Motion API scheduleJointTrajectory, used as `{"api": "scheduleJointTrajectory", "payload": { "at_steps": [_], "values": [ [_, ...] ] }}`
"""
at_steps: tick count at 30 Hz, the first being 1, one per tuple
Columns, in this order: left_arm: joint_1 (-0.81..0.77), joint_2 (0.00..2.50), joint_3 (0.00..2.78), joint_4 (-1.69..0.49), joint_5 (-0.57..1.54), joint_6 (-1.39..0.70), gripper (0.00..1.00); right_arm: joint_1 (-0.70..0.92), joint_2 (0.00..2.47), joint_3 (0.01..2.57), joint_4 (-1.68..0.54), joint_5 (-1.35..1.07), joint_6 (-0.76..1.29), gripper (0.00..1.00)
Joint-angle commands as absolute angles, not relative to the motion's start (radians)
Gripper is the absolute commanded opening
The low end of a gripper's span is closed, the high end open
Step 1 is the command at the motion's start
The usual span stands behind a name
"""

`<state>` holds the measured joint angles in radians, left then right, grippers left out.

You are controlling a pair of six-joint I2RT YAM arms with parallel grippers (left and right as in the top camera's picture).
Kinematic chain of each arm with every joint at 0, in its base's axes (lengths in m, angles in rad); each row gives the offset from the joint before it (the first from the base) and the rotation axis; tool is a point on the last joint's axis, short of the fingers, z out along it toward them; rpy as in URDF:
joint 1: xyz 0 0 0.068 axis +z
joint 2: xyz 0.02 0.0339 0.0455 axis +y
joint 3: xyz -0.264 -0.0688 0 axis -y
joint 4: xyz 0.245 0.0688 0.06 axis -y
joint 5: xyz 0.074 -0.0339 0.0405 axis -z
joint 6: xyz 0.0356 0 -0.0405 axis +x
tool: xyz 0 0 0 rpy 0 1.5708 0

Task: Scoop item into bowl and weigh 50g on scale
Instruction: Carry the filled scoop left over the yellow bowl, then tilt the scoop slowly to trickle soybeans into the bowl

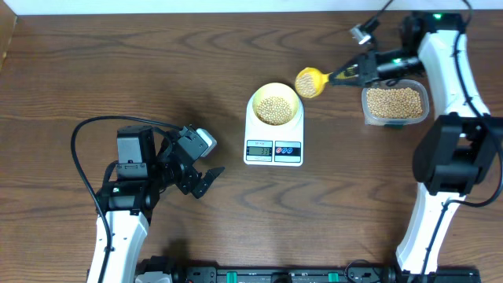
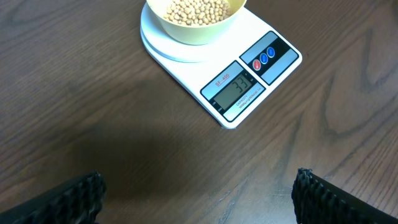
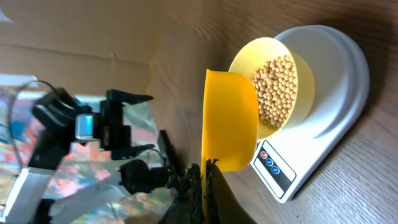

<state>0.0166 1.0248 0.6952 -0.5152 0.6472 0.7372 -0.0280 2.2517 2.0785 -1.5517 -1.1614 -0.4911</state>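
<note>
Right gripper [image 1: 347, 75] was found clamped shut on the handle of the yellow scoop [image 1: 308, 82]. The scoop's head hung just off the far-right rim of the bowl [image 1: 274, 88], close to it but not touching. Left gripper [image 1: 206, 181] stood fully spread and held nothing, well above the table [image 1: 118, 71], well to the near left of the scale [image 1: 273, 135].

The overhead view alone showed both arms together, and a clear tub [image 1: 397, 121] at the far right, filled with beans and lying beneath the right arm. That the scoop carried beans could be seen from it.

The right wrist view showed only the scoop's smooth outer back, standing on edge in front of the bowl and hiding part of its rim, so the scoop's contents were hidden there. The left arm appeared beyond it.

The left wrist view showed the scale's front, which the others gave too small. The grey display [image 2: 238, 90] carried dark digits, not read with confidence, and the round buttons [image 2: 264, 58] sat beside it. Both ridged black fingers [image 2: 68, 199] appeared at the near corners with bare wood between them.

The beans [image 1: 274, 108] were small, round and tan, and lay heaped inside the pale yellow bowl. The bowl sat centred on the round far end of the white scale, near mid-table.
</note>
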Motion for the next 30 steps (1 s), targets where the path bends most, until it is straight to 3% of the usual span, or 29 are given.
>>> {"api": "scheduleJointTrajectory", "payload": {
  "at_steps": [1,9,30],
  "values": [
    [0.014,1.025,0.699,-0.514,0.642,0.747,0.97,0.028,2.271,2.077,-1.502,-1.111,-0.395,0.01],
    [0.014,1.025,0.699,-0.514,0.642,0.747,0.98,0.132,2.27,2.096,-1.377,-0.974,-0.291,0.01],
    [0.014,1.025,0.699,-0.514,0.642,0.747,0.98,0.296,2.27,2.23,-1.393,-0.58,-0.38,0.01]
  ]
}}
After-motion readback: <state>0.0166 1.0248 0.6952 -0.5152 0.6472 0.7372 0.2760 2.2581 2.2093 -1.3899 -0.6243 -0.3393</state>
